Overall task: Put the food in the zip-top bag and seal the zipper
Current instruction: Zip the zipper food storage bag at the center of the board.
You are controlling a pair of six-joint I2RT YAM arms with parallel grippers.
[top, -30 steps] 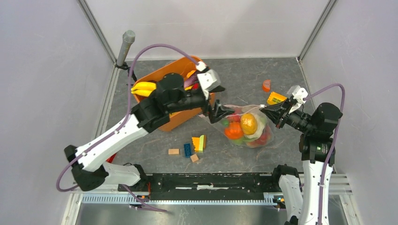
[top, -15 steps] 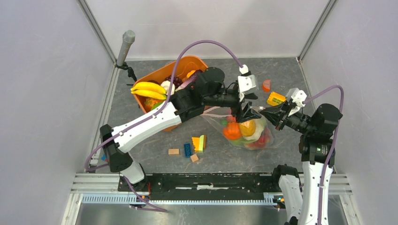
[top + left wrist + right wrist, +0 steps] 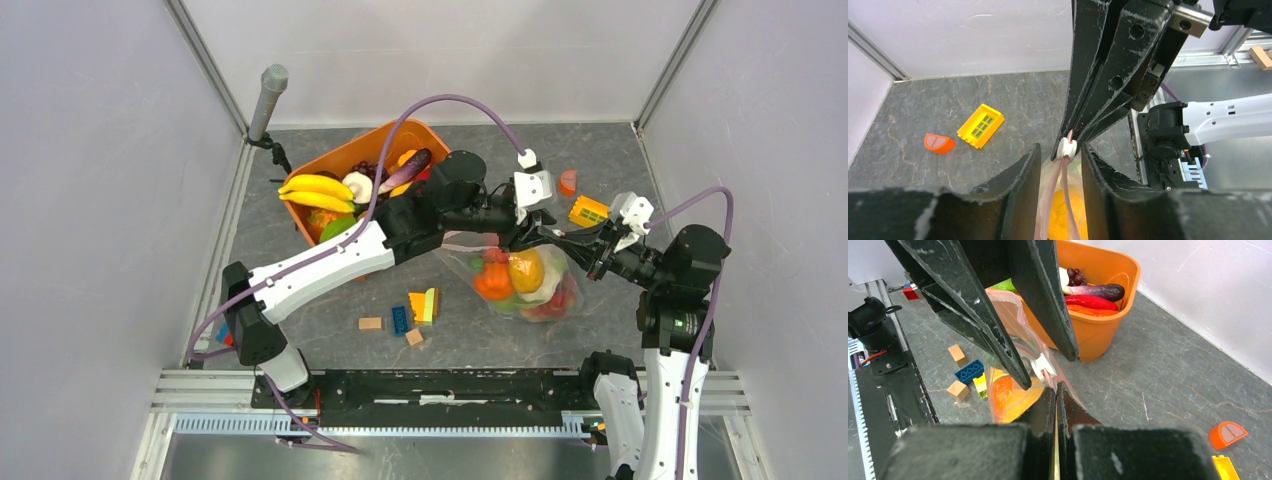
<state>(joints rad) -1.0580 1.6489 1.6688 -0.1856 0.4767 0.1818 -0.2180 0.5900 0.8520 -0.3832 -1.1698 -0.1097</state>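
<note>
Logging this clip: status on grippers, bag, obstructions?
Right gripper shut on zipper end. Left gripper open, fingers astride slider. Bag holds some food; more in tub. Nothing blocking.

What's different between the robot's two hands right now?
The left hand has its fingers apart, straddling the zipper's white slider; the right hand is pinched shut on the zip-top bag edge. The left reaches from the orange tub side, the right from the opposite side. Both are black, two-fingered.
</note>
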